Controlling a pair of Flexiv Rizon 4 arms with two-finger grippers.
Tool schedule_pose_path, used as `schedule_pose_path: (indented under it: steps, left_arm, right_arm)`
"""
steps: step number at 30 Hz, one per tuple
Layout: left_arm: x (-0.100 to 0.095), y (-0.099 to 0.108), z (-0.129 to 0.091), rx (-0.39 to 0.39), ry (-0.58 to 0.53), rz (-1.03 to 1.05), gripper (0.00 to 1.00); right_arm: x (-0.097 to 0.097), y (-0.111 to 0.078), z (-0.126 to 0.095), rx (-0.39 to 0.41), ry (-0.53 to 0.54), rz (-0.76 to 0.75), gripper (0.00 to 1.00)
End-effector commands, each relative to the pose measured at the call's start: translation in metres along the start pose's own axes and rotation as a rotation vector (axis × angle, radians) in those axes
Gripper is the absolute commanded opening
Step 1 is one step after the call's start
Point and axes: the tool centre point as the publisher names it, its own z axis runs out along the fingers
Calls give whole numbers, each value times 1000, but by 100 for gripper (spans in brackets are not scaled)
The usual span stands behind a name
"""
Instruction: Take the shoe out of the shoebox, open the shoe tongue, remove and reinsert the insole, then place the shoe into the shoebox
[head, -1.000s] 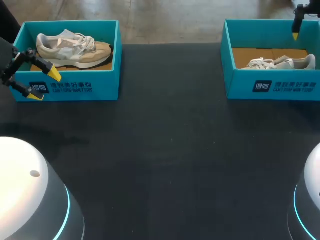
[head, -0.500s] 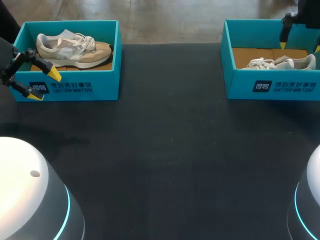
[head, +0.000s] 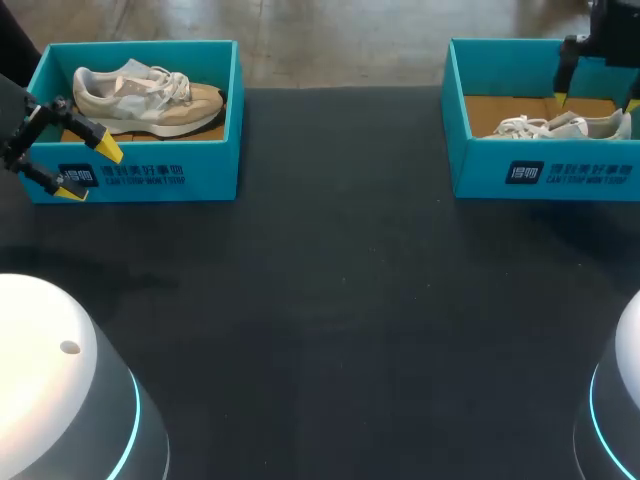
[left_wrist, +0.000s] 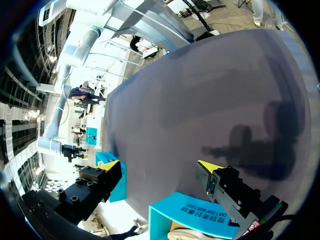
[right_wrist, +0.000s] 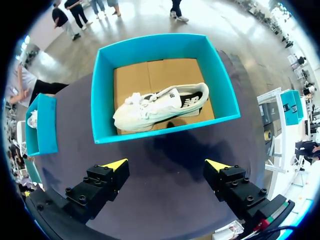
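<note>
While the white shoe (head: 560, 127) lies inside the right shoebox (head: 545, 172) at about 2 o'clock on the dark bench (head: 340, 300), the right end effector (head: 595, 101) hangs over the far right part of that box. Its yellow-tipped fingers are spread wide apart and touch nothing. In the head view the shoe rests on the box's brown cardboard floor, with the laced front toward 9 o'clock and the heel toward 3 o'clock. In the right wrist view the right end effector (right_wrist: 166, 164) is open over bare bench. The right shoebox (right_wrist: 100, 95) sits ahead of it, with the white shoe (right_wrist: 160, 106) lying across the box.

At about 10 o'clock on the bench stands the left shoebox (head: 150, 175), which holds a tan shoe (head: 150, 100). The left end effector (head: 90, 170) hangs just beside that box's near left corner, with its fingers apart and nothing between them. In the left wrist view the left end effector (left_wrist: 159, 165) is likewise open, and a corner of the left shoebox (left_wrist: 190, 215) shows close under it.
</note>
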Motion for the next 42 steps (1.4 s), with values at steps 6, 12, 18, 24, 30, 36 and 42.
schedule_pose_path:
  steps: [6,12,18,24,30,36,42]
  left_arm:
    - [-3,10,-6,-26,22,-84,100]
    - [-11,15,-28,-49,117,-73,100]
    - [-17,25,-54,-87,230,-50,100]
    - [-17,41,-82,-114,296,-47,100]
    - [-19,58,-102,-125,387,-48,100]
    - [-18,80,-125,-122,483,-39,100]
    - [-6,109,-144,-114,570,30,100]
  right_arm:
    - [0,0,0,-1,0,0,100]
    - [0,0,0,-1,0,0,100]
    - [0,0,0,-1,0,0,100]
    - [0,0,0,-1,0,0,100]
    - [0,0,0,-1,0,0,100]
    - [0,0,0,-1,0,0,100]
    - [0,0,0,-1,0,0,100]
